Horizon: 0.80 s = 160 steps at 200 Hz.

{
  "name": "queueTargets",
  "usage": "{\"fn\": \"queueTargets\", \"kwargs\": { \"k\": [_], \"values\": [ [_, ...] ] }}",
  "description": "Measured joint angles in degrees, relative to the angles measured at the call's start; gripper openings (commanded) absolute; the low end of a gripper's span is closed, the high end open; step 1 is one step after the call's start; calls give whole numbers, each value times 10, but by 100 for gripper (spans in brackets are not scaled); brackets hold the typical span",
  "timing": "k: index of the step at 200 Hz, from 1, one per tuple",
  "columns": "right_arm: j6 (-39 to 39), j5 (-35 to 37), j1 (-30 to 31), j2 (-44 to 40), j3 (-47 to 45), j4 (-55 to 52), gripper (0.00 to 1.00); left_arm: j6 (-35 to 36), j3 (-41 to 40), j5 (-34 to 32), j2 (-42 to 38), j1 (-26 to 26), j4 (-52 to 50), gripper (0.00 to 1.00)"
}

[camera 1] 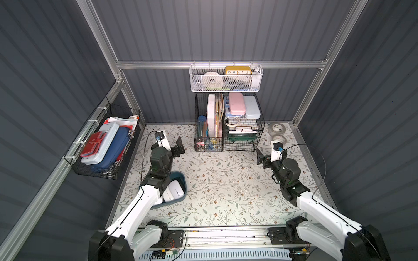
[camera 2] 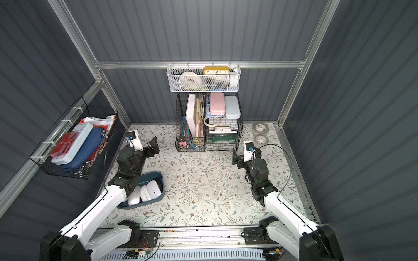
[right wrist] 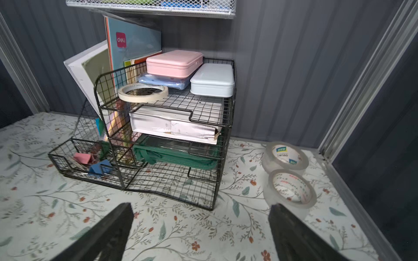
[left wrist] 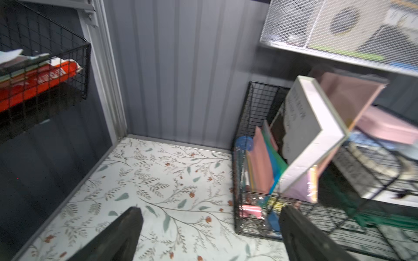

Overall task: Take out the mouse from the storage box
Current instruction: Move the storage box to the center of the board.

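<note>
A: Both top views: our box [camera 1: 185, 185] sits on the table [camera 1: 226, 180] under the left forearm, mice [camera 2: 147, 192] inside.
B: Left wrist: our left gripper [left wrist: 211, 209] is spread and empty, facing the rack [left wrist: 244, 135], not the box.
A: Right wrist: the right gripper [right wrist: 200, 205] is spread too, moving near the tape [right wrist: 291, 187]; we'd use the left.

Thin black-coated metal wire, matt, throughout the desk organiser [right wrist: 158, 178]. On its top tier, a pink case [right wrist: 174, 62] and a pale blue case [right wrist: 212, 81], both smooth with a soft sheen, beside cream paper masking tape [right wrist: 140, 99]; in its lowest tier, coarse green woven cloth [right wrist: 172, 156]. Above it, white painted metal mesh on the hanging basket [camera 1: 194, 79]. Just beside it, clear glossy plastic tape rolls [right wrist: 268, 192]. Under it, a matt floral-printed table cover [camera 1: 226, 180]. Well apart from it, the storage box [camera 2: 156, 174] in smooth dark teal plastic, with mice [camera 2: 153, 191] in glossy white plastic. Behind it, ribbed matt grey wall panels [camera 1: 226, 34] and brushed aluminium rails [camera 1: 158, 65].
</note>
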Motion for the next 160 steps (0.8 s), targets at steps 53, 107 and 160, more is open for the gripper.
{"fn": "queueTargets", "kwargs": {
  "k": [53,107,160],
  "values": [
    [240,57,-15,-82,94,-214,99,-101,102,19,-55,0,-273,99],
    [321,48,43,-39,106,-316,99,-117,185,-47,-65,0,-476,99],
    [356,121,258,116,214,-370,99,-117,197,-66,-131,0,-549,100]
  ]
}}
